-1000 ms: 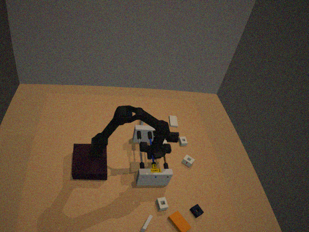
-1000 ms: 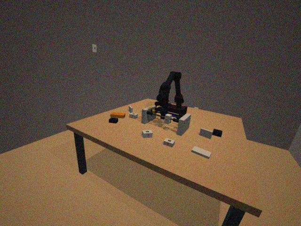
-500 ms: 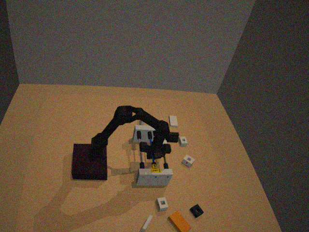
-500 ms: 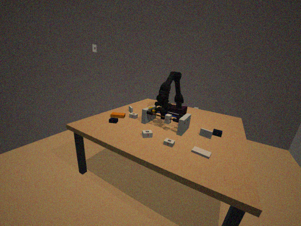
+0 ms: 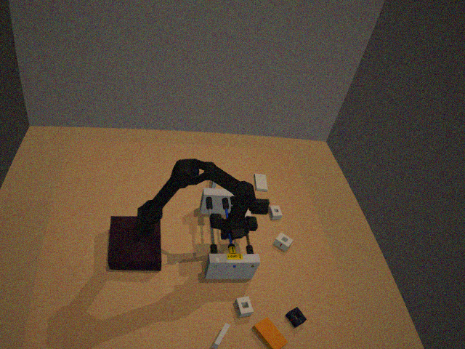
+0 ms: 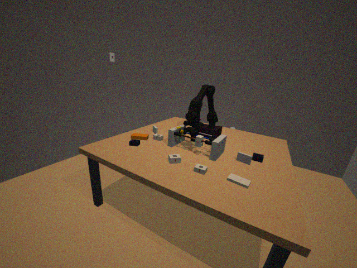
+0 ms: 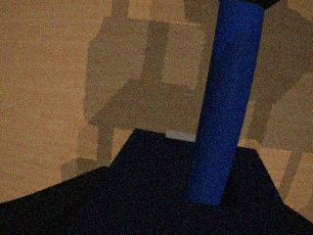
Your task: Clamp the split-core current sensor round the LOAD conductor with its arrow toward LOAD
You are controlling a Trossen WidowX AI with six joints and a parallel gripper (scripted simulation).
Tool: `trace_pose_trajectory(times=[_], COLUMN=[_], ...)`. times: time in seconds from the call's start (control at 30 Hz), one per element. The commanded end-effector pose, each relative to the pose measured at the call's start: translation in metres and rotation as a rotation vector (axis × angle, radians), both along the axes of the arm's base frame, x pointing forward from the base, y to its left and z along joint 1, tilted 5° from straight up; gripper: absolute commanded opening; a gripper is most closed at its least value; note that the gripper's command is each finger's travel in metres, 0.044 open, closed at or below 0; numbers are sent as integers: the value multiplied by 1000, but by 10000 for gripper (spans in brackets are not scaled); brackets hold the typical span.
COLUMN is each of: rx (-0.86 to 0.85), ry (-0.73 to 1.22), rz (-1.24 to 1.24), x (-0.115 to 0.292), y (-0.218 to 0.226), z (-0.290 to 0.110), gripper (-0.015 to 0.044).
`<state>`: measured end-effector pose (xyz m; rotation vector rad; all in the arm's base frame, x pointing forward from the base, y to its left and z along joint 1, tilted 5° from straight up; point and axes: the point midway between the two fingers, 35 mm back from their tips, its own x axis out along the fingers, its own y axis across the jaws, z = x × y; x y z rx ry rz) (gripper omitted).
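Sensor (image 6: 199,140) on conductor (image 7: 225,98), exterior only
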<state>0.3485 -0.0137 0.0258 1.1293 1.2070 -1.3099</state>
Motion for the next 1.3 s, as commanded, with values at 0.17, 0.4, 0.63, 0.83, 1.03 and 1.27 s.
trace_pose_trajectory(times=[0.17,0.4,0.63,0.83,1.03,1.27], rx=[0,0,0,0,0,0], ry=[0,0,0,-7,-18,-18], rz=[0,0,0,0,0,0], x=[0,0,0,0,1,1], y=[0,0,0,0,0,0], z=[0,0,0,1,0,0], gripper=[244,198,151,72,0,0])
